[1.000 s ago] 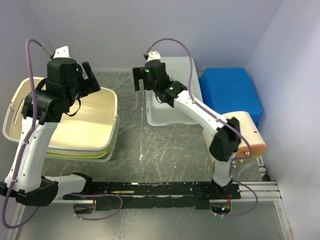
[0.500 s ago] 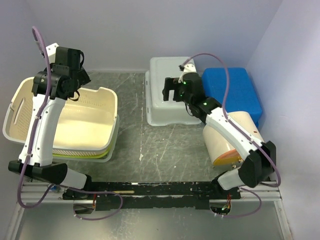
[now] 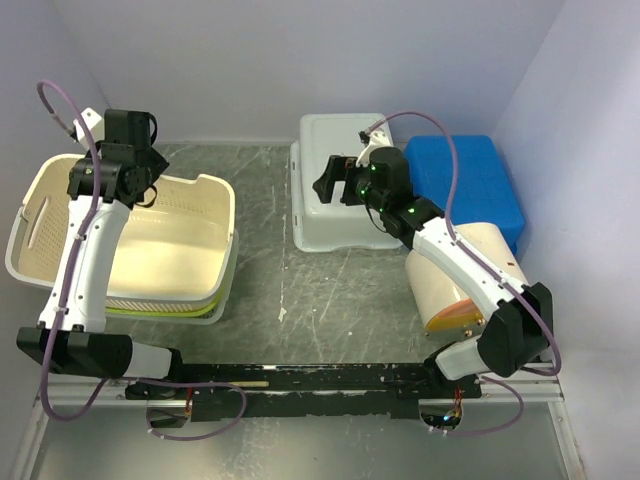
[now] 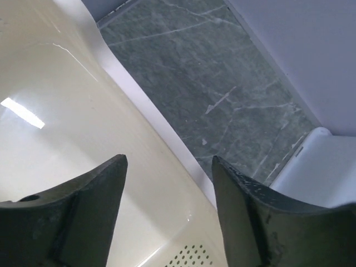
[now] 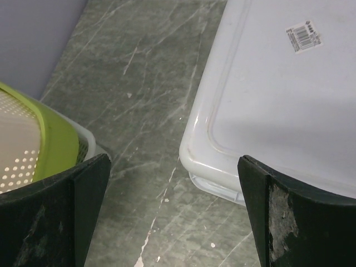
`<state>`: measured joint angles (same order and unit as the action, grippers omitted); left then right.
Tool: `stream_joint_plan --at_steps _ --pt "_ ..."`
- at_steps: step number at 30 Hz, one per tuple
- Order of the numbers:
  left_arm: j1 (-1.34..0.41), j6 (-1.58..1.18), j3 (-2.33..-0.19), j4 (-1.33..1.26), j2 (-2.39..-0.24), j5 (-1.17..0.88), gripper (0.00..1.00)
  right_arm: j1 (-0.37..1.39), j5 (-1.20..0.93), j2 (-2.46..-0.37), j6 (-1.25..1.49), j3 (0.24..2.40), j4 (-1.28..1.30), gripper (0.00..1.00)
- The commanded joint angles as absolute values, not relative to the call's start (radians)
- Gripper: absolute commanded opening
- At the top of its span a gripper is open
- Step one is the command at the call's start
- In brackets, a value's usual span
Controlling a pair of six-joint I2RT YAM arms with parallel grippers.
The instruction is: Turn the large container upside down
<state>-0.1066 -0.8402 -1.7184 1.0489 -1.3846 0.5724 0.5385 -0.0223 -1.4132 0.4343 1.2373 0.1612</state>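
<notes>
Top cam: large container (image 3: 165, 255) sits at the left of the counter (image 3: 270, 290), open side up, not flipped yet. It's nested in a green basket (image 3: 160, 310), which sits in a pale outer basket (image 3: 15, 262). An upside-down white tub (image 3: 340, 140) is at back centre, with a blue tub (image 3: 465, 185) just beside it on the right. A cream round container (image 3: 450, 285) lies on its side by my right arm. Left wrist cam adds what the top cam can't: my left end effector (image 4: 167, 161) is spread wide, gripping nothing, over the container's rim at a rounded corner, with the wall perforations at the bottom of the view. Can't tell if it touches. Right wrist cam: my right end effector (image 5: 173, 160) is also spread wide, gripping nothing, by the white tub, pointing toward the stack. That cam also shows a barcode sticker (image 5: 303, 36) on the tub's base.
</notes>
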Motion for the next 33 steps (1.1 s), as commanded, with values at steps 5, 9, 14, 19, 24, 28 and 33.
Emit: stream_joint_plan --at_steps 5,9,14,19,24,28,33 --pt "-0.074 -0.94 -1.575 0.906 -1.355 0.591 0.73 0.538 -0.028 -1.459 0.463 1.252 0.155 1.0" --pt "-0.066 -1.019 -1.399 0.826 -1.267 0.591 0.69 0.536 -0.044 -1.494 0.482 1.261 0.16 1.0" --pt "-0.052 -1.009 -1.337 0.772 -1.26 0.558 0.54 0.534 -0.059 -1.538 0.485 1.281 0.188 1.0" --pt "-0.051 -1.014 -1.355 0.783 -1.195 0.521 0.31 0.534 -0.077 -1.56 0.482 1.299 0.199 1.0" --pt "-0.051 -0.966 -1.4 0.751 -1.058 0.479 0.07 0.532 -0.07 -1.61 0.468 1.364 0.252 0.99" --pt "-0.051 -0.911 -1.543 0.759 -1.057 0.372 0.07 0.533 -0.064 -1.64 0.457 1.453 0.376 0.99" --pt "-0.051 -0.844 -1.674 0.678 -1.068 0.121 0.07 0.532 -0.051 -1.584 0.472 1.407 0.366 0.99"
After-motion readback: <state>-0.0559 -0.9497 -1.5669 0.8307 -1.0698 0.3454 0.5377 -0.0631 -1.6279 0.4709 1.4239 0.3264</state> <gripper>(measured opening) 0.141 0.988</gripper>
